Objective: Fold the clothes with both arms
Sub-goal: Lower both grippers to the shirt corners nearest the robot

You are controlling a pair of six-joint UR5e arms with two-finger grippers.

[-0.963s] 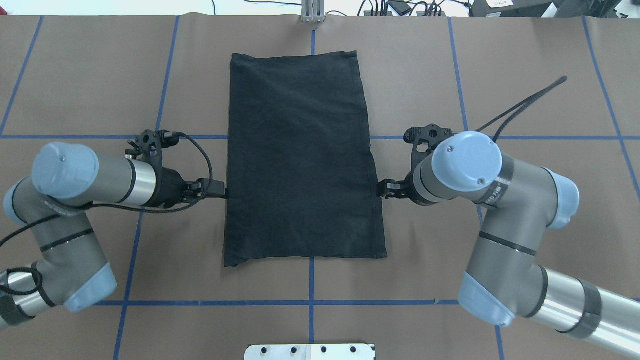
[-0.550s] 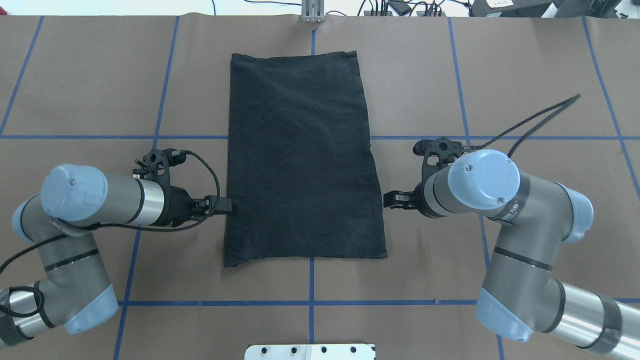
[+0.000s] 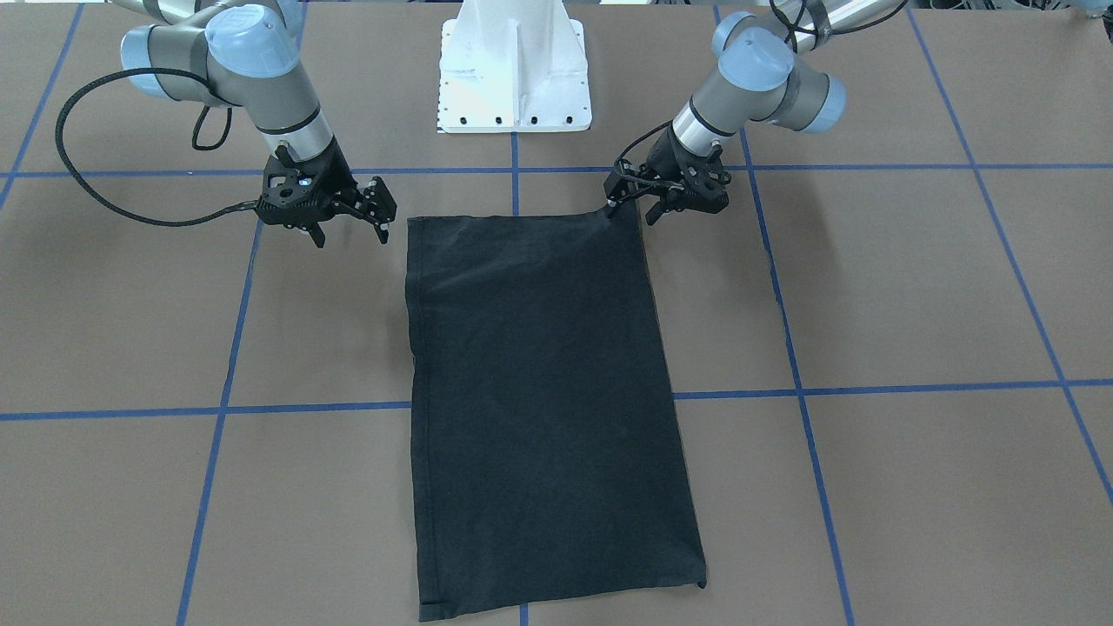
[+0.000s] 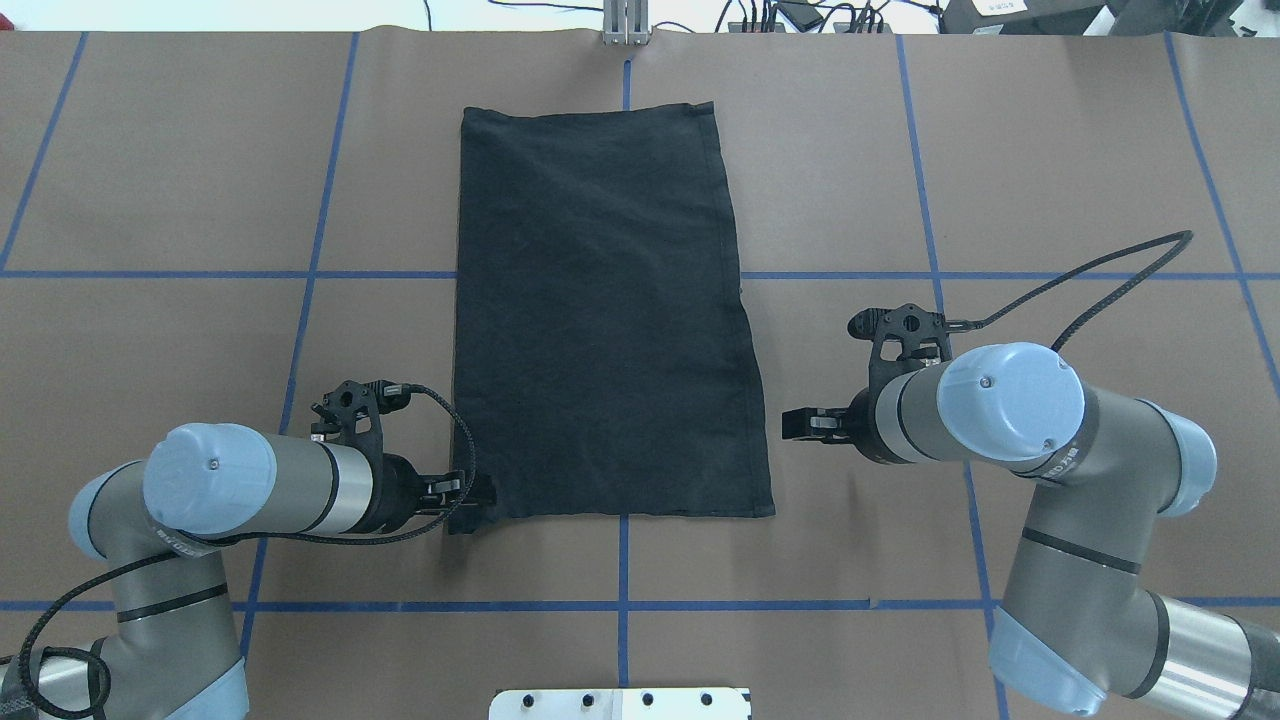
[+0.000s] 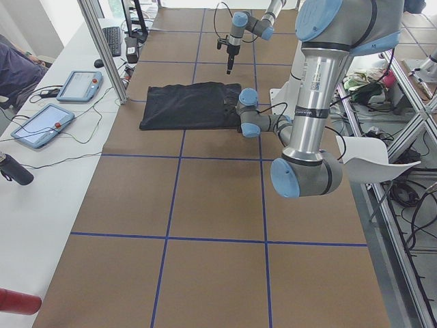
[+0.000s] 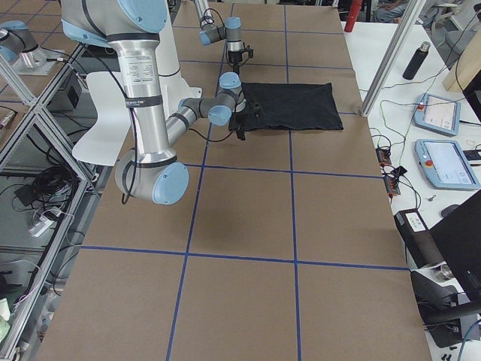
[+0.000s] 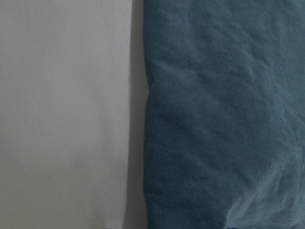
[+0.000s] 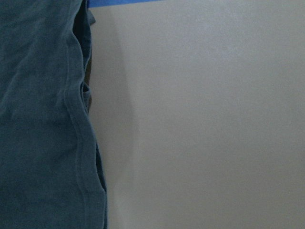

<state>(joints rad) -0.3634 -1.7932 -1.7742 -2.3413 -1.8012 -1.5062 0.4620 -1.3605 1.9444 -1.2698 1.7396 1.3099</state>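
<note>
The black T-shirt [image 4: 605, 320] lies flat on the table, folded into a long rectangle, plain side up; no logo shows. It also shows in the front view [image 3: 539, 400]. My left gripper [image 4: 478, 497] is low at the shirt's near-left corner; in the front view it [image 3: 632, 209] looks open, one fingertip [image 3: 611, 205] at the corner. My right gripper [image 4: 792, 423] is open and empty just off the shirt's right edge, near the near-right corner; the front view shows it [image 3: 350, 233] spread. The left wrist view shows the shirt's edge [image 7: 219, 114], and the right wrist view shows its hem [image 8: 43, 124].
The white base pedestal [image 3: 513, 69] stands at the robot's side. Blue tape lines [image 4: 620, 605] grid the brown table cover. The right arm's black cable [image 4: 1100, 270] loops out over the table. A side table with tablets [image 5: 41, 123] runs along the far edge.
Both grippers have moved along the shirt's long edges toward the robot's side. The left one went from mid-edge to the near-left corner. The right one drew slightly off the right edge.
</note>
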